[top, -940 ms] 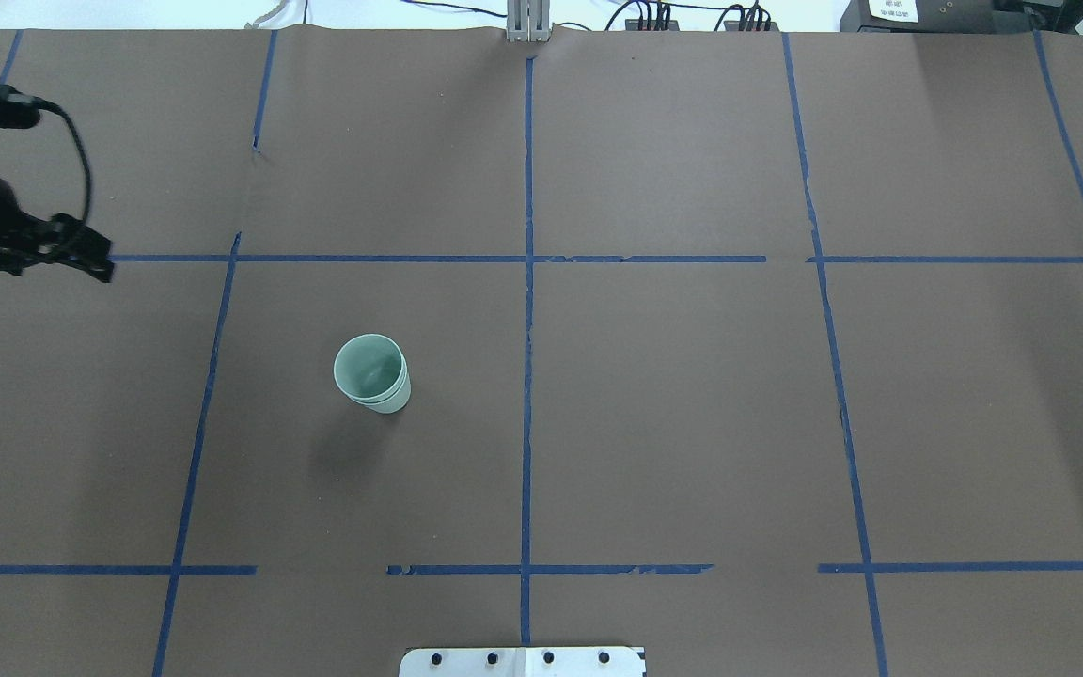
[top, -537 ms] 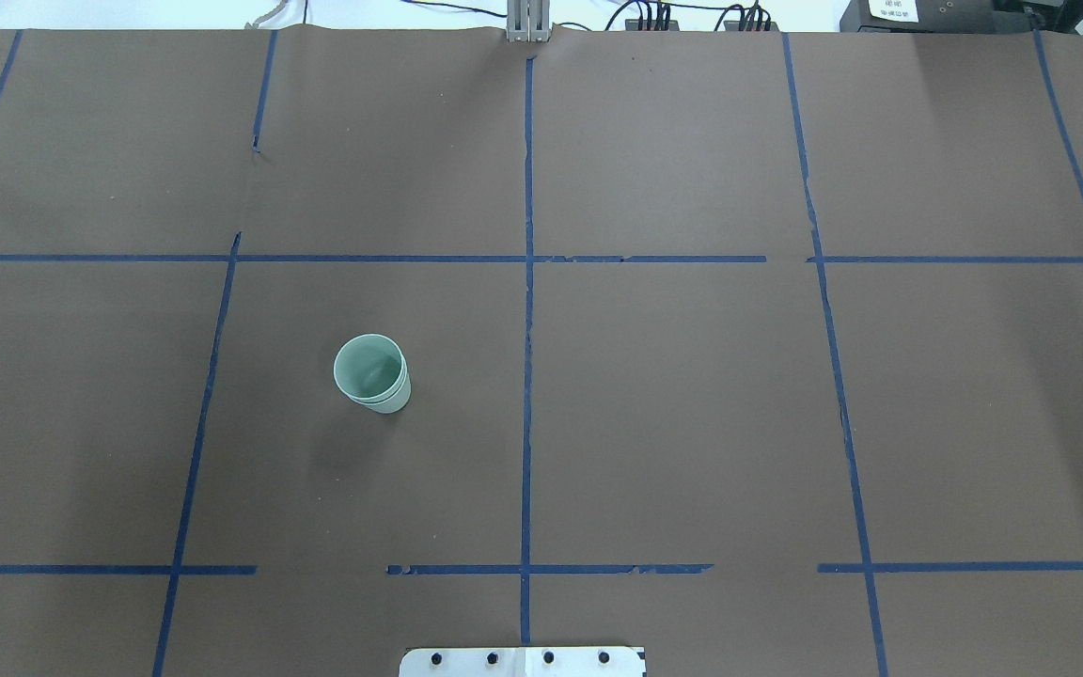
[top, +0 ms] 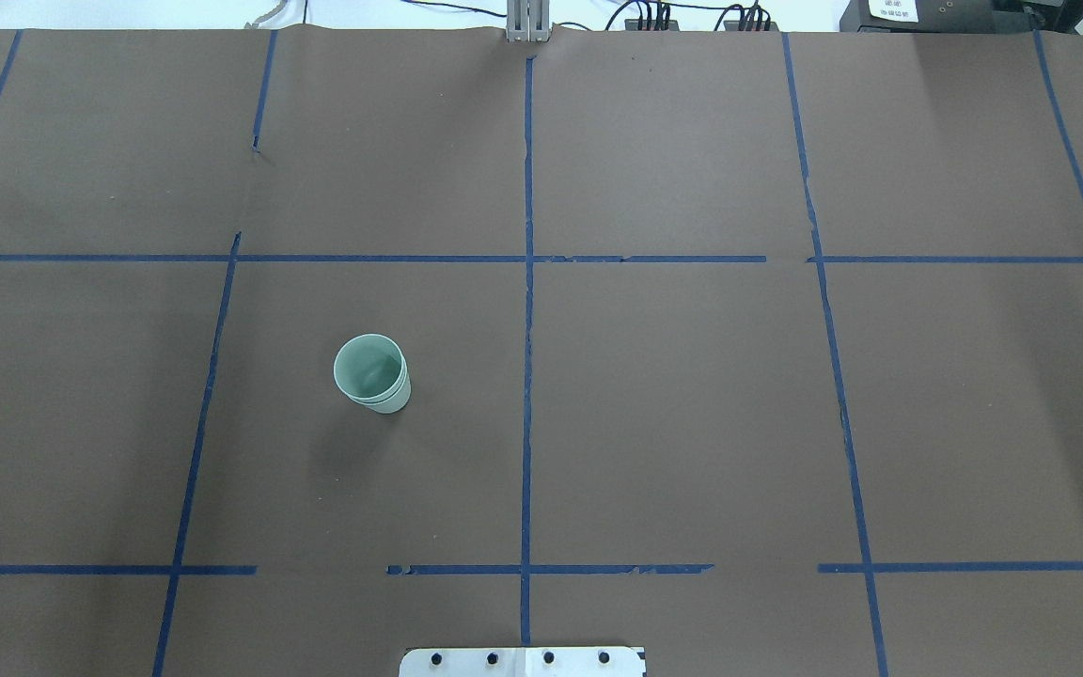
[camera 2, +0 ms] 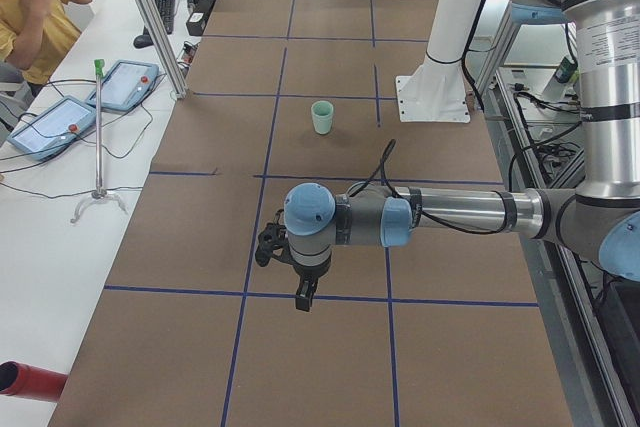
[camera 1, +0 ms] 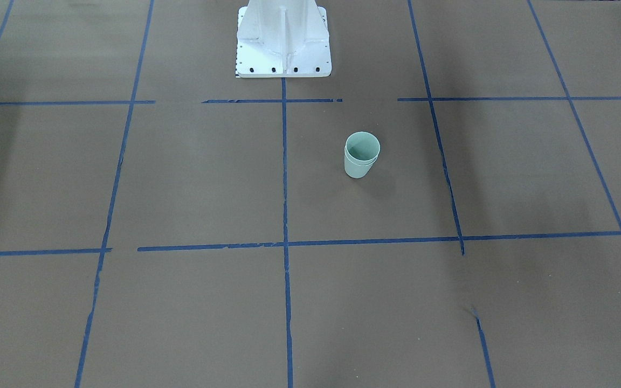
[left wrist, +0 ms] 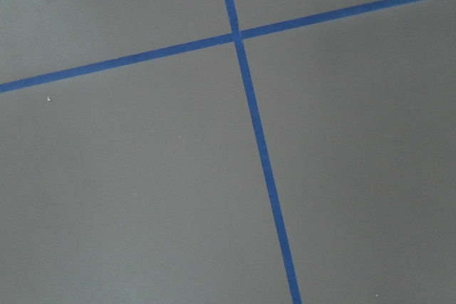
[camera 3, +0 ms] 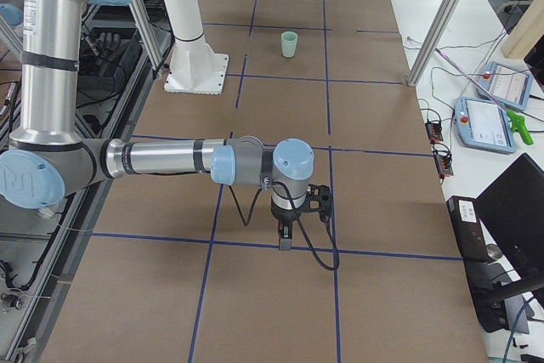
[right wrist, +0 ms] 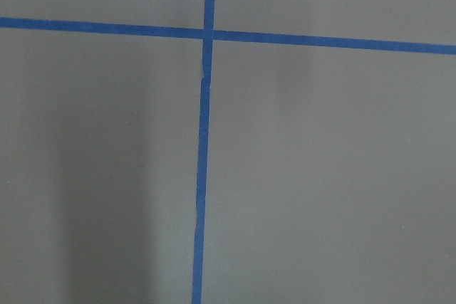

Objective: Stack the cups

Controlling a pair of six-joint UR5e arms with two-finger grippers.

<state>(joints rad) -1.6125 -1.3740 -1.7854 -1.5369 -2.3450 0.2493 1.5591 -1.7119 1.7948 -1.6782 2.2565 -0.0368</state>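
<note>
The two pale mint-green cups (top: 371,374) stand upright on the brown table, one nested inside the other, left of the centre tape line. The stack also shows in the front view (camera 1: 361,156), the left side view (camera 2: 322,117) and the right side view (camera 3: 290,43). My left gripper (camera 2: 303,297) hangs pointing down over the table's left end, far from the cups. My right gripper (camera 3: 285,240) hangs pointing down over the right end. Both show only in side views, so I cannot tell whether they are open or shut. The wrist views show only table and blue tape.
The white robot pedestal (camera 1: 282,37) stands at the table's near edge. Blue tape lines (top: 527,282) form a grid on the brown paper. An operator (camera 2: 30,7) and control tablets (camera 2: 50,122) are beside the table's far side, with metal frame posts (camera 3: 446,14).
My left arm, at the overhead view's left edge 0.9 s ago, has moved out of that view. The cup stack has not moved.
</note>
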